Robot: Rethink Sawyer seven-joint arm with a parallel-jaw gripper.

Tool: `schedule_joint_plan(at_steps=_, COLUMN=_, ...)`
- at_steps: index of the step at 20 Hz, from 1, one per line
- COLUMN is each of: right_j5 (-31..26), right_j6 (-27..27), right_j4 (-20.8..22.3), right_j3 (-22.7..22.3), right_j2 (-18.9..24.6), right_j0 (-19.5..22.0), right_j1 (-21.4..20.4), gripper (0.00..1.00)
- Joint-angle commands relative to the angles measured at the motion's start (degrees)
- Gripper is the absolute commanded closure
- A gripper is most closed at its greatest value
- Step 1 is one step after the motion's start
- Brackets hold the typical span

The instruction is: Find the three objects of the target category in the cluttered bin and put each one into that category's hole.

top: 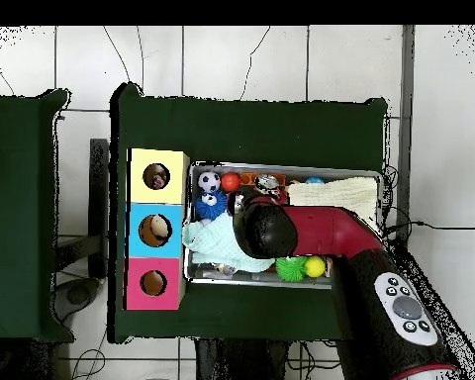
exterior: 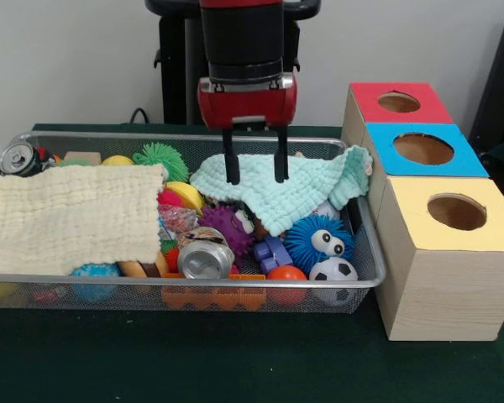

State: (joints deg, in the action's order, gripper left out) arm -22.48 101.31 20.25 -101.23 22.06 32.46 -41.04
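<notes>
Gripper point(exterior: 256, 178) open, 2 fingers hanging just over the mint cloth point(exterior: 286, 191) at the back of the wire bin point(exterior: 365, 252), holding nothing. Target category unclear from here; balls and a can point(exterior: 206, 259) lie in the bin, partly hidden under 2 cloths. Risk of pinching cloth instead of an object, dragging it and spilling toys toward the holed boxes point(exterior: 454, 243).

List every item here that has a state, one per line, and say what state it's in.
end effector: open, fingers down over the green cloth, holding nothing
green cloth: crumpled, draped over toys and the bin rim
yellow cloth: spread flat over toys
can: lying on its side
bin: full
</notes>
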Motion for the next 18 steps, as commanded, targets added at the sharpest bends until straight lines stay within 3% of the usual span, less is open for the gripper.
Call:
schedule_joint_plan(at_steps=1, right_j5=1.99, right_j6=-0.88, right_j4=1.86, right_j3=1.3, right_j2=4.89, right_j0=0.41, right_j1=5.36, gripper=0.0)
schedule_joint_plan(at_steps=12, right_j5=4.33, right_j6=2.93, right_j4=1.38, right_j3=2.86, right_j2=3.21, right_j0=-3.83, right_j1=7.9, gripper=0.0)
schedule_joint_plan(at_steps=18, right_j5=3.77, right_j6=2.5, right_j4=0.86, right_j3=3.62, right_j2=3.26, right_j0=-4.22, right_j1=8.82, gripper=0.0)
